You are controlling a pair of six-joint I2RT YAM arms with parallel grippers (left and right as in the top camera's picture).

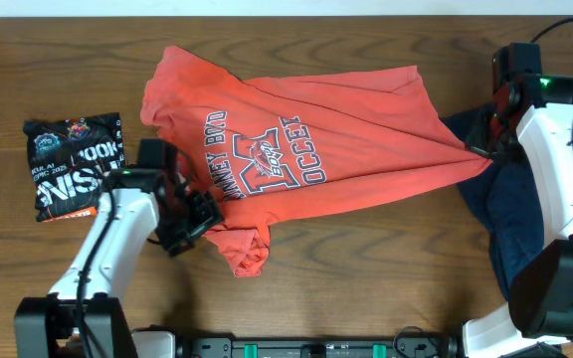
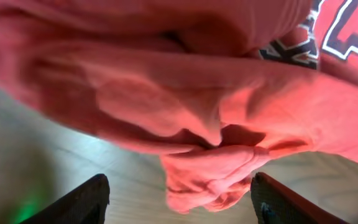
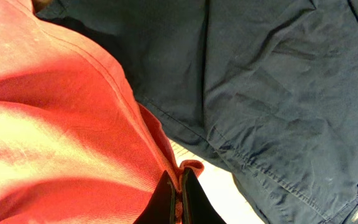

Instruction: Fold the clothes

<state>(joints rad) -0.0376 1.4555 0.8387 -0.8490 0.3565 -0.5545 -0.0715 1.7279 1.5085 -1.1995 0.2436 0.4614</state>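
I am looking at the coral-red T-shirt (image 1: 306,149) lying print-up across the middle of the worktop (image 1: 366,288), its cloth drawing into taut creases toward the right gripper (image 3: 180,199), which is pinching the shirt's hem tightly between closed fingers. The left gripper (image 2: 182,202) is hanging with its jaws wide apart and holding nothing, just beside the bunched lower-left corner of the shirt, which is crumpling into a thick wad right in front of it. My worry is that closing there would be catching several layers at once, so the fold would be coming out lumpy. The right pinch is sitting on a very thin edge, so a hard pull could be slipping it free. The navy garment is lying under and beside that same gripper, touching the red cloth, and could be getting dragged along. The black printed T-shirt (image 1: 73,164) is sitting folded, well apart at the left. The worktop is showing dark wood grain, smooth enough for cloth to be sliding; only a pale strip of the room beyond it is showing.
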